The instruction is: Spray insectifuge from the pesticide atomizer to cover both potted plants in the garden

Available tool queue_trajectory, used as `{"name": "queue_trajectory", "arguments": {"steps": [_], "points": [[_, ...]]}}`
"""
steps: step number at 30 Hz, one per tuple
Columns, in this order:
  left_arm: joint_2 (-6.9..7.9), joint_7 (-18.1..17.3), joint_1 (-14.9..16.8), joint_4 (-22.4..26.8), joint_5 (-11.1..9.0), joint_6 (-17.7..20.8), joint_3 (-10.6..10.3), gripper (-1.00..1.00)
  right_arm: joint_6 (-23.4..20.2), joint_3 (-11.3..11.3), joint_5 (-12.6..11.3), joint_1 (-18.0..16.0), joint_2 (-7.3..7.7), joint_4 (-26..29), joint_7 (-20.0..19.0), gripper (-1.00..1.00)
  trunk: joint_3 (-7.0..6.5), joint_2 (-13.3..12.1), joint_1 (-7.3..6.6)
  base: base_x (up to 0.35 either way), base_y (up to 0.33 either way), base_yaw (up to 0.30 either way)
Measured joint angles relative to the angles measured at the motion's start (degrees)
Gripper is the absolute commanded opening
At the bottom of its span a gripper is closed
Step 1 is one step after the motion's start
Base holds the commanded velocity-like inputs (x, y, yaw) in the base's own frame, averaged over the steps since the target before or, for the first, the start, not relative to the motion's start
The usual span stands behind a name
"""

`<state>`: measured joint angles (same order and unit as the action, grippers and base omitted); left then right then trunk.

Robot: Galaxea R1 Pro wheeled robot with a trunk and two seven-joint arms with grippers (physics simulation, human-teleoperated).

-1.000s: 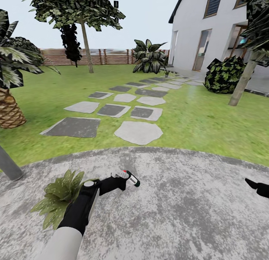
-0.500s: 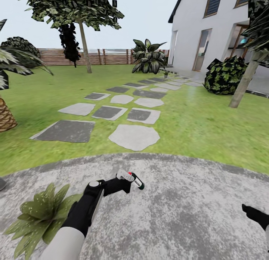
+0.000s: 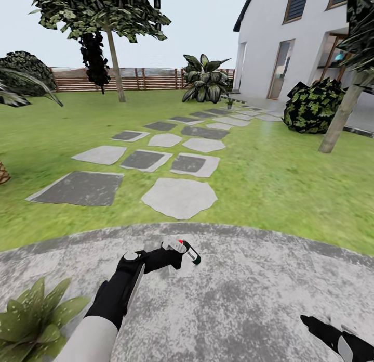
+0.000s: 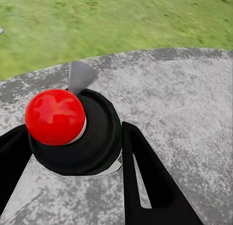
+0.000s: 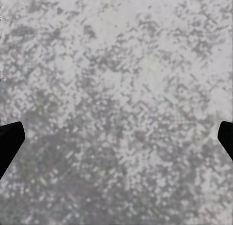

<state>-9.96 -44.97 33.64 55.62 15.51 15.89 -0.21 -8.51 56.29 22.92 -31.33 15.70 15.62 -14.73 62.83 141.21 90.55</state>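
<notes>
While the left gripper point(image 3: 174, 258) is clamping the spray bottle point(image 3: 188, 251) over the gravel patio point(image 3: 249, 289), the nozzle should be moving forward, away from the potted plant point(image 3: 31, 320) at its left; the right gripper point(image 3: 324, 333) is hanging open, empty.

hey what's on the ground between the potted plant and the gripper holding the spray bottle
Nothing but bare gravel patio, in the head view. The potted plant sits apart from the left gripper, which holds the pesticide atomizer.
</notes>
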Motion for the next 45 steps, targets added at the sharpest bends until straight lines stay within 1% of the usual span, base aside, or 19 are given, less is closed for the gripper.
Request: {"name": "queue_trajectory", "arguments": {"steps": [5, 11, 15, 19, 23, 26, 30, 45], "points": [[0.00, 0.00, 0.00, -0.01, -0.01, 0.00, 0.01, -1.00, 0.03, 0.02, -0.12, -0.02, -0.04, -7.92, -0.08, 1.00, 0.00, 0.00, 0.00, 0.311, -0.206, 0.000], [0.00, 0.00, 0.00, -0.01, -0.04, 0.00, 0.00, -1.00, 0.03, -0.04, -0.14, -0.03, -0.06, -9.39, -0.09, 1.00, 0.00, 0.00, 0.00, 0.311, -0.206, 0.000], [0.00, 0.00, 0.00, -0.01, -0.04, 0.00, 0.00, -1.00, 0.03, -0.02, -0.14, -0.03, -0.59, -9.48, -0.09, 1.00, 0.00, 0.00, 0.00, 0.311, -0.206, 0.000], [0.00, 0.00, 0.00, -0.01, -0.04, 0.00, 0.03, -1.00, 0.03, -0.01, -0.14, -0.03, -2.19, -9.49, -0.09, 1.00, 0.00, 0.00, 0.00, 0.311, -0.206, 0.000], [0.00, 0.00, 0.00, -0.02, -0.03, 0.00, 0.03, -1.00, 0.04, -0.02, -0.15, -0.02, -5.01, -9.49, -0.09, 1.00, 0.00, 0.00, 0.00, 0.312, -0.206, 0.000], [0.00, 0.00, 0.00, -0.01, -0.01, 0.00, 0.04, -1.00, 0.03, 0.00, -0.14, -0.03, -5.86, -9.49, -0.09, 1.00, 0.00, 0.00, 0.00, 0.311, -0.206, 0.000], [0.00, 0.00, 0.00, 0.01, -0.04, 0.00, 0.04, -1.00, 0.03, 0.06, -0.14, -0.03, -6.15, -9.49, -0.09, 1.00, 0.00, 0.00, 0.00, 0.311, -0.206, 0.000], [0.00, 0.00, 0.00, 0.01, 0.04, 0.00, 0.04, -1.00, 0.03, 0.09, -0.14, -0.03, -6.19, -9.49, -0.09, 1.00, 0.00, 0.00, 0.00, 0.312, -0.206, 0.000]]}}
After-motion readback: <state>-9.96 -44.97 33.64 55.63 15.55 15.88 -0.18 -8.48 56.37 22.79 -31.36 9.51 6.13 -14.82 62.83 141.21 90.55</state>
